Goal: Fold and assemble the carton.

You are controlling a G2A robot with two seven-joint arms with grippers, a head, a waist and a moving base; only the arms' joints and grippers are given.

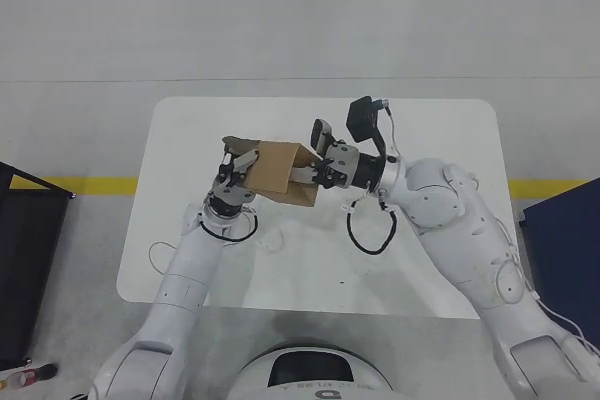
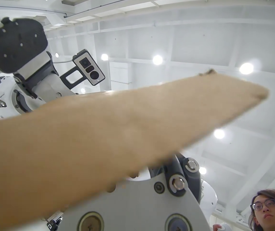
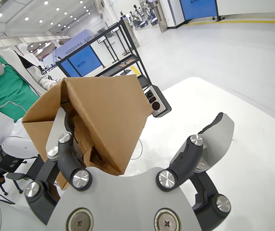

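Note:
The brown carton (image 1: 280, 170) hangs above the white table (image 1: 430, 250), partly formed, between both arms. My left gripper (image 1: 238, 162) is at its left end, shut on a flap; in the left wrist view that flap (image 2: 118, 131) runs across the gripper's base and hides its fingers. My right gripper (image 1: 316, 155) is at the carton's open right end. In the right wrist view the right gripper (image 3: 140, 118) stands open: one finger (image 3: 55, 126) reaches inside the carton (image 3: 108, 111), the other finger (image 3: 219, 131) is outside, apart from the cardboard.
A black rack (image 1: 10, 250) stands on the floor left of the table, and a blue panel (image 1: 570, 250) to its right. A small bottle (image 1: 20, 380) lies on the floor at the lower left. Bare tabletop lies all around the carton.

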